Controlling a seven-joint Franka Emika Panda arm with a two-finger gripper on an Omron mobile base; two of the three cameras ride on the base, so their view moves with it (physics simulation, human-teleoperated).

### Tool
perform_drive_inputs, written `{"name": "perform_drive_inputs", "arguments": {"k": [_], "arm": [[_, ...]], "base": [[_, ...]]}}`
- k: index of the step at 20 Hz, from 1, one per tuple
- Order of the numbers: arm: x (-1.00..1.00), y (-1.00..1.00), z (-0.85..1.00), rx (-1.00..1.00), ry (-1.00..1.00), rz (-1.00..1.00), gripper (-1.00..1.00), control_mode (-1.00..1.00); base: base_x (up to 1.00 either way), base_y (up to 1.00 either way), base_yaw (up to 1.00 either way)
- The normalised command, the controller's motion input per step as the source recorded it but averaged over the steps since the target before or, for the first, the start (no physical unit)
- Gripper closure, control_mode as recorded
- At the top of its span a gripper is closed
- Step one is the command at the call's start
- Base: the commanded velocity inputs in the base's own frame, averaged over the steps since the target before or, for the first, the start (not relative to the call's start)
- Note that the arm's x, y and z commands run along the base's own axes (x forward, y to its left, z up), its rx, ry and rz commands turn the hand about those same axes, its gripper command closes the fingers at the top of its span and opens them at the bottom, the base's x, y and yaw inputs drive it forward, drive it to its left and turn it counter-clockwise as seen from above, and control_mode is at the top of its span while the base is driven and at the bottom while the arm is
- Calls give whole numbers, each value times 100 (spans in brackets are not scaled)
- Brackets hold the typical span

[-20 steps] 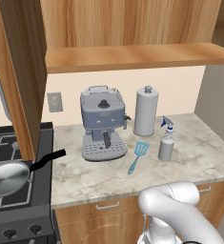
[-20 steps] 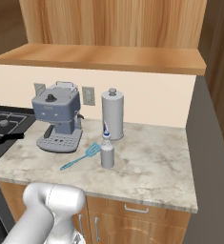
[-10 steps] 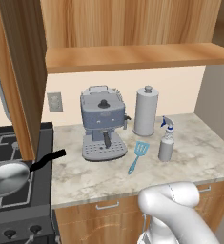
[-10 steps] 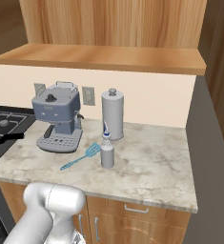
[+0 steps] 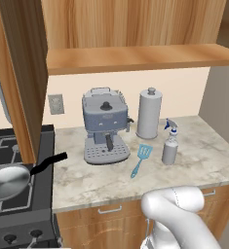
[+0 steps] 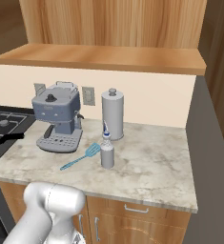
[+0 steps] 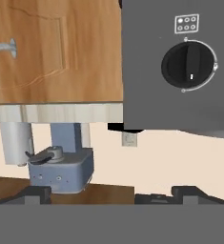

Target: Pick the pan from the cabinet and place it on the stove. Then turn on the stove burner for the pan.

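pan (image 5: 6,181) and stove (image 5: 18,214) cut by frame edge

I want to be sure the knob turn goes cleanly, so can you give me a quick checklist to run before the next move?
1. Pan sits on the stove: ok.
2. Pan handle lies clear of the coffee machine: ok.
3. Gripper open, nothing between the fingertips: ok.
4. A stove knob in front of the hand: ok, and not yet touched.
5. That knob belongs to the pan's burner: cannot tell.
6. Burner lit: cannot tell.
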Motion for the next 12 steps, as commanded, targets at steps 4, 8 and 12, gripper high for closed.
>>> {"name": "perform_drive_inputs", "arguments": {"k": [4, 8, 12], "arm": [[12, 7, -18, -6, -3, 1, -100, -100], [7, 18, -25, -6, -1, 2, -100, -100], [7, 28, -26, -6, 0, 2, -100, -100]], "base": [[0, 0, 0], [0, 0, 0], [0, 0, 0]]}}
